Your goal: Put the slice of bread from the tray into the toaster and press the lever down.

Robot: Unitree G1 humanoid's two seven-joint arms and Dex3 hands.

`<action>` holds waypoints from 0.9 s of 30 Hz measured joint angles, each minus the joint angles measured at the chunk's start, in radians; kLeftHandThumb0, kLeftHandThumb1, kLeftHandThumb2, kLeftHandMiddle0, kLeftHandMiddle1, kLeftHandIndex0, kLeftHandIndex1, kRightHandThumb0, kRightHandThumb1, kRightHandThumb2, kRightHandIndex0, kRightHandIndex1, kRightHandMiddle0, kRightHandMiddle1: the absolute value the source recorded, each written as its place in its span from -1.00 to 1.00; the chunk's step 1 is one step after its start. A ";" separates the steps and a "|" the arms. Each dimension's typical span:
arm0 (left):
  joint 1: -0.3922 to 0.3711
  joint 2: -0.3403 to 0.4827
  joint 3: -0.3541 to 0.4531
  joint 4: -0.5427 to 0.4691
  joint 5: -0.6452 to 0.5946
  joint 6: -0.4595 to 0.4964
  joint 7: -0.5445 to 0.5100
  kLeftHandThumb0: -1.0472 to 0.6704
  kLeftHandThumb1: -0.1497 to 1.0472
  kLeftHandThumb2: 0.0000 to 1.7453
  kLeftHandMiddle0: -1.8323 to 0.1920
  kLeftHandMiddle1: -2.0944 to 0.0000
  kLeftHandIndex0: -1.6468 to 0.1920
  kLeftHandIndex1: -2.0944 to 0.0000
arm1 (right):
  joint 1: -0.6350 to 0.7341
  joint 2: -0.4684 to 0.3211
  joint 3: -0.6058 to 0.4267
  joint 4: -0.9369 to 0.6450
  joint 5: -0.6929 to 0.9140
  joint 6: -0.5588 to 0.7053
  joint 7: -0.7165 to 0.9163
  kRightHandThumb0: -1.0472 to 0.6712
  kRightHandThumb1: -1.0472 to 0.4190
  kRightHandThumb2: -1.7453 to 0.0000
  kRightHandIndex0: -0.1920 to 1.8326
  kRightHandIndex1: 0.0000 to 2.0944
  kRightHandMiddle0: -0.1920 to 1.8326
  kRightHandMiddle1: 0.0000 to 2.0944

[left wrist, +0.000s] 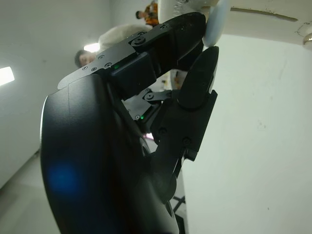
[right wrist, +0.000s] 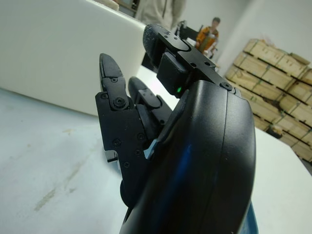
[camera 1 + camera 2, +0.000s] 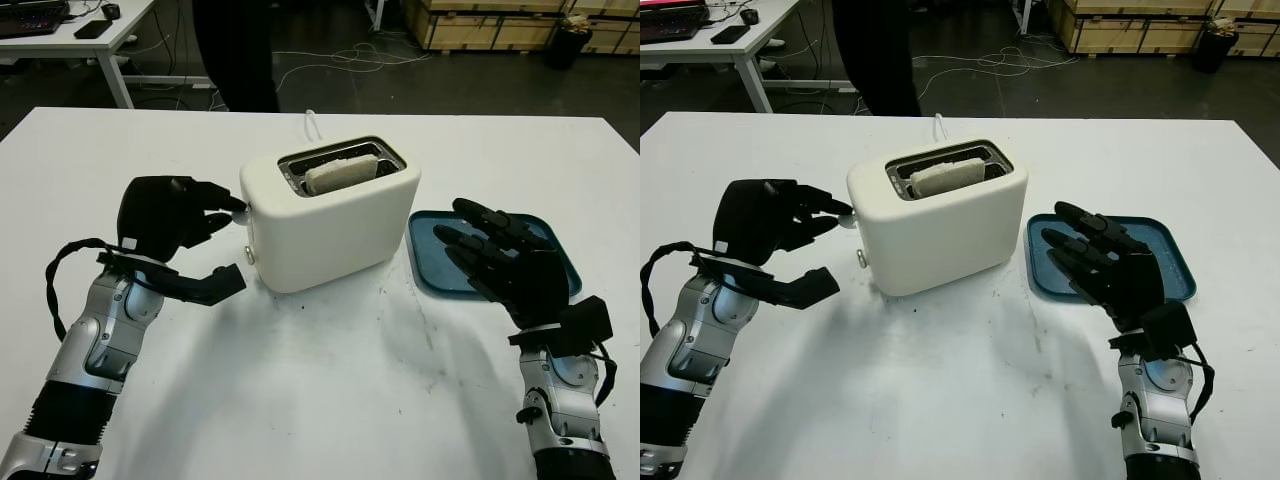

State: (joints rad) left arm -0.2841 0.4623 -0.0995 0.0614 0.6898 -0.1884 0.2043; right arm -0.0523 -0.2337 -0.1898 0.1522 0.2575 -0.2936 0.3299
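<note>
A white toaster [image 3: 330,215] stands in the middle of the table, with the slice of bread [image 3: 341,173] sitting down in its slot. Its white lever knob [image 3: 240,211] sticks out of the end facing my left hand [image 3: 225,240]. That hand's curled fingers [image 3: 215,195] rest on top of the knob, while the thumb reaches forward lower down, apart from the toaster. The left wrist view has a fingertip against the knob [image 1: 217,22]. My right hand [image 3: 490,250] is open above the blue tray [image 3: 425,270], to the right of the toaster, holding nothing.
The toaster's white cord [image 3: 312,122] runs off the table's far edge. A person in dark trousers [image 3: 235,50] stands behind the table. A desk [image 3: 70,35] is at the far left and wooden crates [image 3: 500,20] at the far right.
</note>
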 measured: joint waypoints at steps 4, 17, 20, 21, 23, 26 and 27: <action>0.000 0.000 -0.001 0.000 0.000 0.000 0.000 0.03 0.52 -1.00 -0.17 -0.05 -0.67 0.99 | 0.002 0.000 0.000 -0.001 -0.036 0.000 -0.038 -0.03 -0.83 0.94 0.00 -0.99 -0.06 -0.99; 0.007 -0.001 -0.003 -0.005 -0.001 0.001 -0.004 0.04 0.53 -1.00 -0.18 -0.04 -0.66 1.00 | 0.012 0.000 0.003 -0.016 -0.078 0.007 -0.079 -0.06 -0.83 0.95 -0.01 -1.00 -0.07 -1.00; 0.010 -0.001 -0.004 -0.008 -0.001 0.001 -0.004 0.04 0.53 -1.00 -0.18 -0.05 -0.66 1.00 | 0.014 0.000 0.003 -0.029 -0.077 0.013 -0.079 -0.06 -0.83 0.95 -0.01 -1.00 -0.07 -1.00; 0.010 -0.001 -0.004 -0.008 -0.001 0.000 -0.004 0.04 0.53 -1.00 -0.18 -0.05 -0.66 1.00 | 0.015 0.000 0.003 -0.032 -0.076 0.017 -0.079 -0.06 -0.83 0.95 -0.01 -1.00 -0.07 -1.00; 0.011 -0.003 -0.005 -0.008 -0.001 0.000 -0.004 0.05 0.53 -1.00 -0.18 -0.06 -0.66 1.00 | 0.016 0.000 0.003 -0.032 -0.076 0.020 -0.078 -0.06 -0.83 0.95 -0.01 -1.00 -0.07 -1.00; 0.014 -0.006 -0.010 -0.008 -0.001 0.001 -0.003 0.04 0.53 -1.00 -0.16 -0.06 -0.66 1.00 | 0.020 0.000 0.002 -0.033 -0.074 0.023 -0.077 -0.08 -0.83 0.95 -0.01 -1.00 -0.08 -1.00; 0.016 -0.008 -0.013 -0.008 -0.001 0.002 -0.003 0.04 0.51 -1.00 -0.17 -0.06 -0.67 0.99 | 0.022 0.000 0.001 -0.035 -0.072 0.024 -0.077 -0.08 -0.83 0.95 -0.01 -1.00 -0.08 -1.00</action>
State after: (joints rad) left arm -0.2681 0.4541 -0.1121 0.0538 0.6891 -0.1859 0.2008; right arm -0.0305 -0.2336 -0.1884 0.1173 0.1855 -0.2692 0.2532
